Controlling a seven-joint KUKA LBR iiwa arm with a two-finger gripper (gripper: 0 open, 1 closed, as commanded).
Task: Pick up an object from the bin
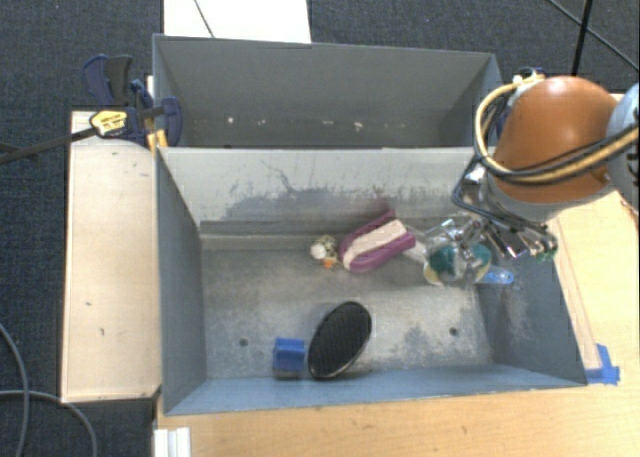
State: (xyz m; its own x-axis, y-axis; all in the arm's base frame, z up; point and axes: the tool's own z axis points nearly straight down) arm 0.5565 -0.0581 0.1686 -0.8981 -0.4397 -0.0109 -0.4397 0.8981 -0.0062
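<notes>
My gripper (462,248) is low at the right side of the bin, under the arm's orange cover. It is right over a small teal and clear thing (441,266) on the floor by the right wall. Whether it touches that thing I cannot tell. A small blue piece (499,278) lies just to the right of it. A purple and white brush-like thing (375,243) lies to the left of the gripper, near the back wall. A small white and yellow toy (323,250) sits at its left end.
A black oval thing (340,339) lies near the front wall, with a blue block (289,356) beside it on the left. The arm's orange cover and yellow cables hang over the bin's right rim.
</notes>
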